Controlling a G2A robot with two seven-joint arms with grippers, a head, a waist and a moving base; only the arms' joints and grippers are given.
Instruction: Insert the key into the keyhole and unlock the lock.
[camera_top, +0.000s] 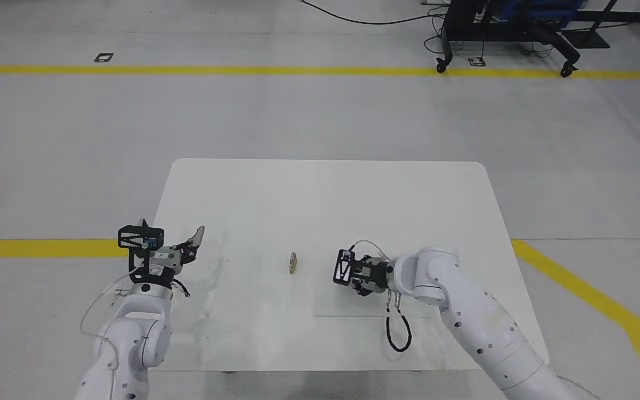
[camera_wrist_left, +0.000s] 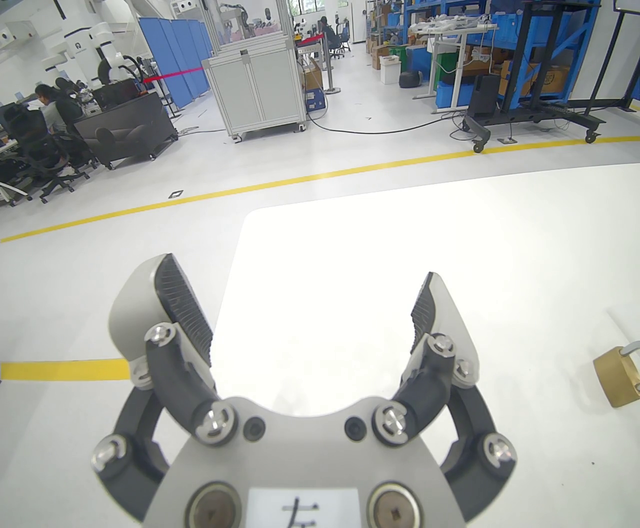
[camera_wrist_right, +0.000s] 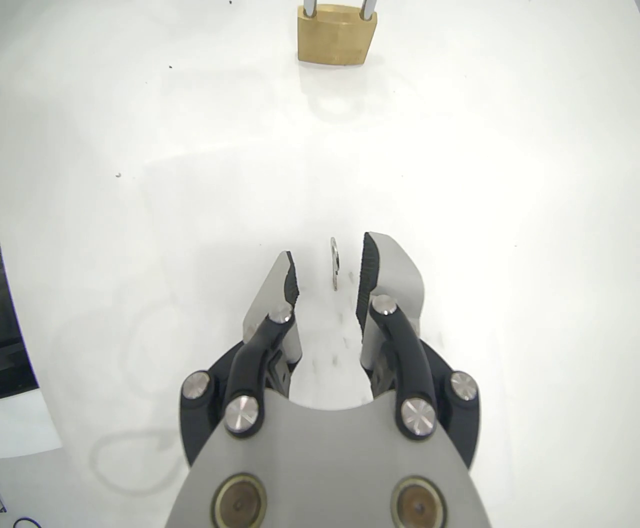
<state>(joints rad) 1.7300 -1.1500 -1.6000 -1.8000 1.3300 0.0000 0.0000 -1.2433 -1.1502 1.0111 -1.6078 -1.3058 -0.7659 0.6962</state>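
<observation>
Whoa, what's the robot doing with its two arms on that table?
It's getting ready to open a padlock sitting near the middle of the white table. The right gripper is down by the table with its fingers open on either side of a small key, not squeezing it yet. The left gripper is open at the table's edge, holding nothing. The key isn't in the padlock yet.

The lock (camera_wrist_right: 337, 34) is showing a matt brass body and polished steel shackle. The key (camera_wrist_right: 334, 262) is presenting as thin bright metal. The left pincer (camera_wrist_left: 299, 270) is showing brushed metal fingers with ribbed black pads (camera_wrist_left: 182, 315). The table (camera_wrist_right: 150, 150) is appearing smooth, white, faintly scuffed.
</observation>
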